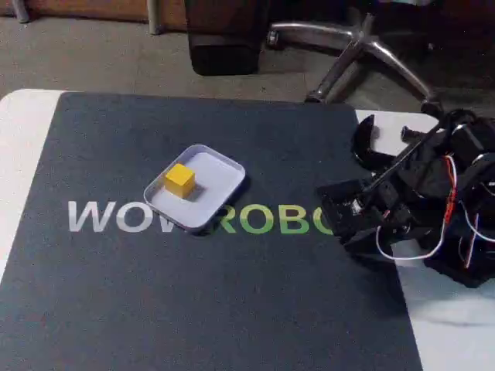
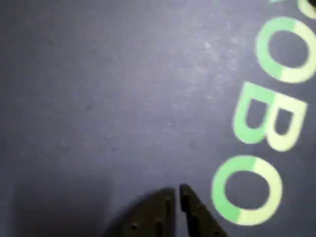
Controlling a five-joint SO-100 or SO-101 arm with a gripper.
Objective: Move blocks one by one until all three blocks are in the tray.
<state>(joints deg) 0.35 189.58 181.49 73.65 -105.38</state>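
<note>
A small yellow block (image 1: pixel 180 180) rests inside the pale bluish-white tray (image 1: pixel 220 184) near the middle of the dark mat in the fixed view. The black arm is folded low at the mat's right edge, well to the right of the tray, with my gripper (image 1: pixel 331 202) near the green letters. From the wrist camera the gripper (image 2: pixel 177 191) pokes in at the bottom edge, its two black fingertips almost touching, nothing between them, just above the mat beside the green letters.
The dark mat (image 1: pixel 155 294) with the white and green lettering covers most of the white table (image 1: pixel 23 131). A black clamp (image 1: pixel 370 147) sits at the right rear by the arm's base. Chair legs (image 1: pixel 363 46) stand on the floor behind the table.
</note>
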